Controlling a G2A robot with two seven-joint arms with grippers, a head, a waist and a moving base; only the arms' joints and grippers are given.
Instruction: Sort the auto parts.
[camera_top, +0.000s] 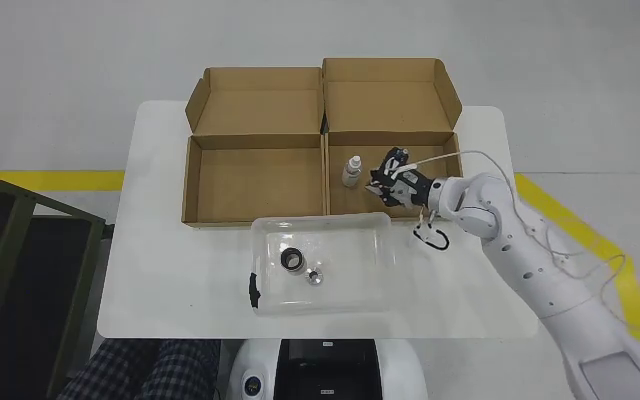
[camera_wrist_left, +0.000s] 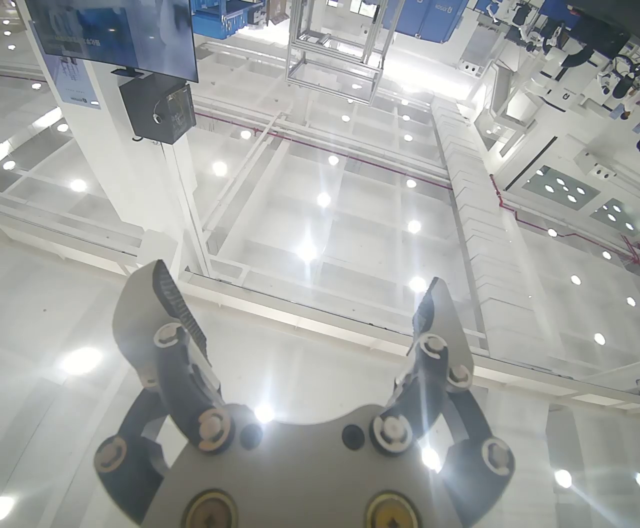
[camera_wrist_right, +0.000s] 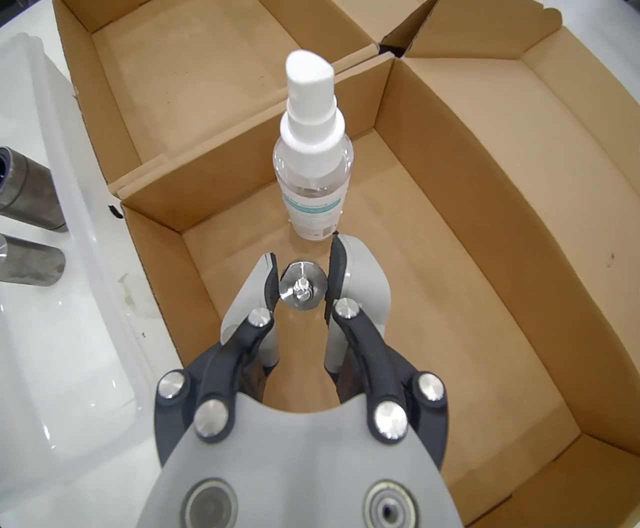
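Observation:
My right gripper (camera_wrist_right: 301, 274) is shut on a small round metal part (camera_wrist_right: 302, 290) inside the right cardboard box (camera_wrist_right: 500, 260), just short of an upright clear spray bottle (camera_wrist_right: 312, 160). From above, that gripper (camera_top: 385, 178) hangs over the right box (camera_top: 440, 150) with the bottle (camera_top: 351, 171) beside it. The clear plastic bin (camera_top: 375, 235) in front holds a dark metal sleeve (camera_top: 292, 260) and a small shiny part (camera_top: 314, 278). My left gripper (camera_wrist_left: 295, 305) is open, holds nothing, and points up at a ceiling.
An open left cardboard box (camera_top: 195, 185) stands beside the right one. A black looped cable (camera_top: 432, 238) hangs from my right arm right of the bin. Two metal cylinders (camera_wrist_right: 27, 192) show through the bin wall in the right wrist view.

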